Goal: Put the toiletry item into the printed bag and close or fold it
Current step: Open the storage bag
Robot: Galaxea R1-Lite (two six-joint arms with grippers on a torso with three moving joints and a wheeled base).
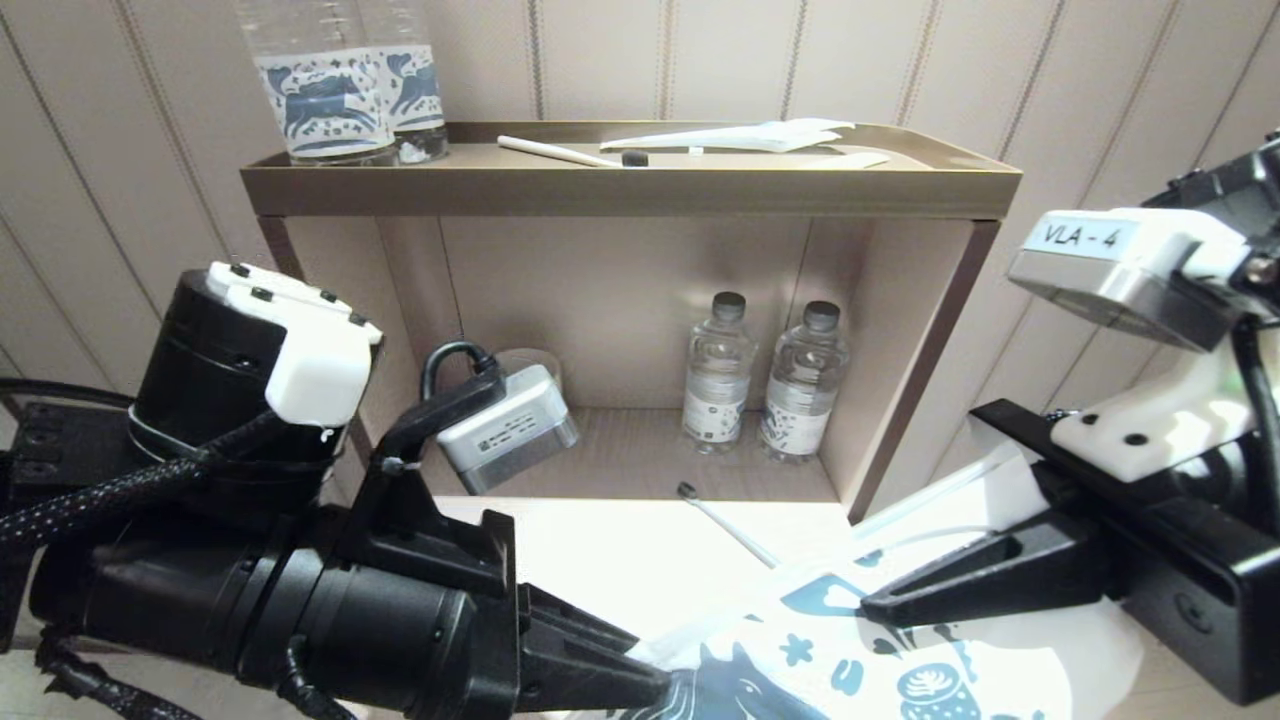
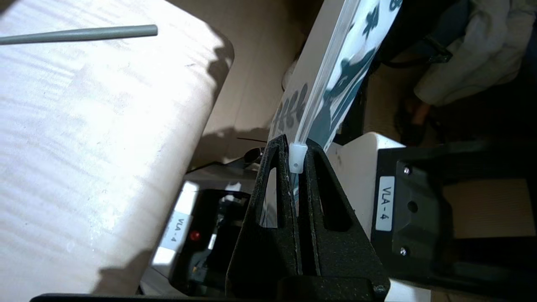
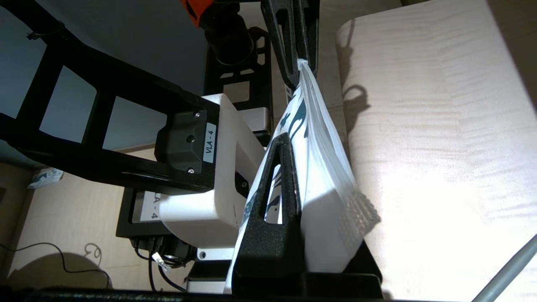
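Pale wood countertop carries the toothbrush, not yet bagged. Over its near edge, the left gripper and right gripper each pinch one end of the printed bag, stretching it between them, probably for loading.

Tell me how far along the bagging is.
Done: nothing visibly bagged; the pale-handled toothbrush lies on the table. In hand: left gripper and right gripper are both shut on the printed bag, held between them. Left: insert the toothbrush, then close or fold the bag.
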